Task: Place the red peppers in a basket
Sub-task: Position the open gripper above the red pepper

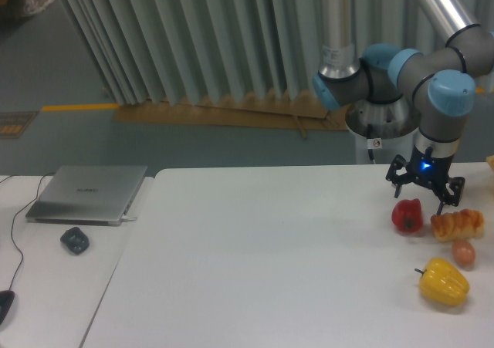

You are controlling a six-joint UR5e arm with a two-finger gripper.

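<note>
Glossy red pepper [407,216], yellow pepper [444,282], white table [255,263].

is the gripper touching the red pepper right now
No. In the fixed camera view the gripper hangs open above the red pepper, fingertips clear of its top.

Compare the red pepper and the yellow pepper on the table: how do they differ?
The red pepper is red and smaller; the yellow pepper is yellow and larger. The red pepper lies farther back, below the gripper; the yellow pepper lies nearer the front, away from it. The yellow pepper shows a dark stem; none is clear on the red pepper. Both rest on the white table.
</note>
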